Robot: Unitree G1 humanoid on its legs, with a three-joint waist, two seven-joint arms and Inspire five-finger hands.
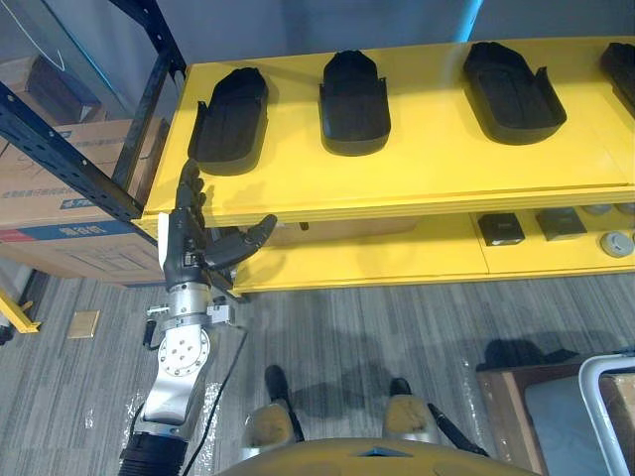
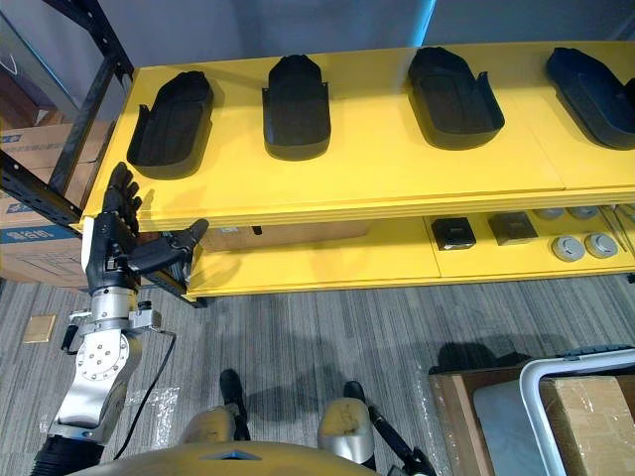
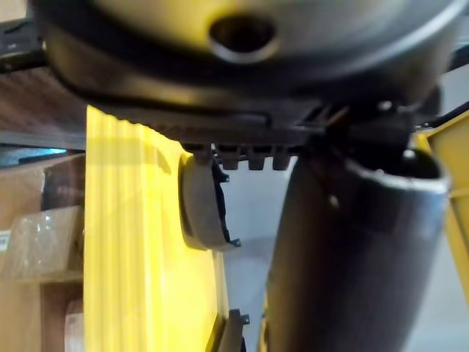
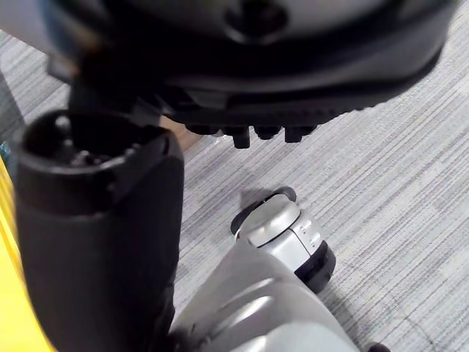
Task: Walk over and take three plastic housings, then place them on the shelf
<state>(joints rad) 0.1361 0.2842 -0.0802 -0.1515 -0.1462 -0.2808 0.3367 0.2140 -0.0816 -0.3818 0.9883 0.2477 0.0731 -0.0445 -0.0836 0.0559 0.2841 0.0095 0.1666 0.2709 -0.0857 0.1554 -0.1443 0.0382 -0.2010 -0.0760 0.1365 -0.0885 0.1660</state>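
Spreading its fingers, empty, the left hand (image 1: 187, 248) is hovering over the shelf (image 1: 427, 174) edge; moving should avoid knocking the nearest plastic housing (image 1: 230, 119).

Dark plastic housing (image 3: 201, 198) on yellow shelf (image 3: 124, 249), beyond left hand (image 3: 352, 249).

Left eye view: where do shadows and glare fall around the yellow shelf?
Left eye view: the top board is evenly lit, each plastic housing casting a soft shadow beside it; the lower board darkens toward its back, under the top board. Right eye view: a pale light streak crosses the wall behind.
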